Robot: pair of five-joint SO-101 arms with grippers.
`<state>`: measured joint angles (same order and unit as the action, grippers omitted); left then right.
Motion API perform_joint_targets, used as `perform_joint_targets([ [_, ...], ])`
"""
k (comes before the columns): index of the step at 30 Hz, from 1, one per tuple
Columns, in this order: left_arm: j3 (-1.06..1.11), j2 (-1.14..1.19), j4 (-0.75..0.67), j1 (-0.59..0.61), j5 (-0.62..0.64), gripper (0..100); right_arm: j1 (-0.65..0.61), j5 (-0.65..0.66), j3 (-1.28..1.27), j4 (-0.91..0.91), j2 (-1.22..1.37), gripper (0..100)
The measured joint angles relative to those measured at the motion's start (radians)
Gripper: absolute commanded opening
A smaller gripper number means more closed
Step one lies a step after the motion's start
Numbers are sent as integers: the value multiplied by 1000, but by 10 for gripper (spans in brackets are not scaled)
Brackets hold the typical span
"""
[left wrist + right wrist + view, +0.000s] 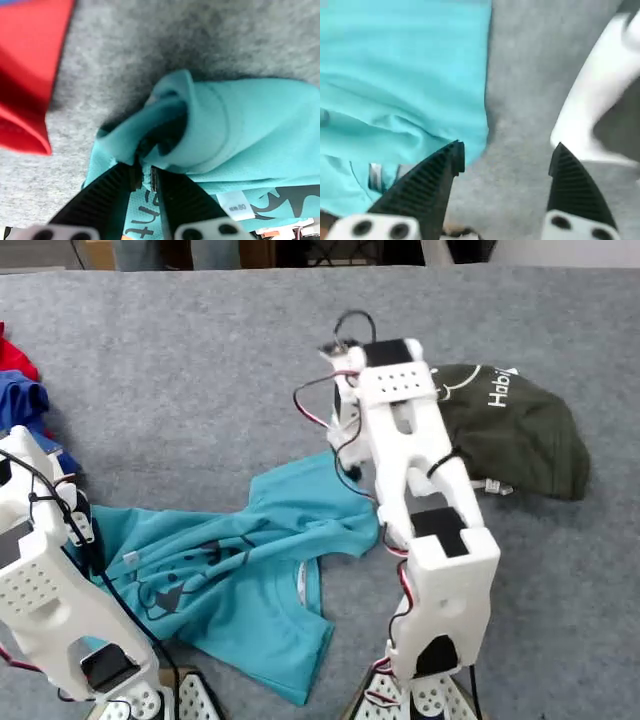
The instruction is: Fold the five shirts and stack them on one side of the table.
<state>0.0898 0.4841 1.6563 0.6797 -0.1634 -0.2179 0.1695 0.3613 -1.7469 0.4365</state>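
A teal shirt [230,575] lies crumpled and spread across the grey table's near middle. My left gripper [143,178] is shut on a bunched fold of the teal shirt [235,135] at the shirt's left end, seen in the high view as the left gripper [84,536]. My right gripper [509,152] hangs open just over the bare table beside the edge of the teal shirt [400,85], with nothing between its fingers. From above, the right gripper [350,465] stands at the shirt's far right corner.
A dark green shirt [520,435] lies bundled at the back right, close to the right arm. A red shirt [12,355] and a blue shirt [25,400] sit at the left edge; the red shirt [27,75] is near my left gripper. A white part of the dark green shirt borders the right gripper.
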Motion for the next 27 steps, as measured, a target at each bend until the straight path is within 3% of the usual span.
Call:
perform_joint_targets([
  [10,0,0,0,0,0,30,-86,-21,249,94,288,290],
  [18,0,0,0,0,0,30,-81,-78,582,5,597,286],
  [27,0,0,0,0,0,30,-81,-87,655,-11,644,260],
])
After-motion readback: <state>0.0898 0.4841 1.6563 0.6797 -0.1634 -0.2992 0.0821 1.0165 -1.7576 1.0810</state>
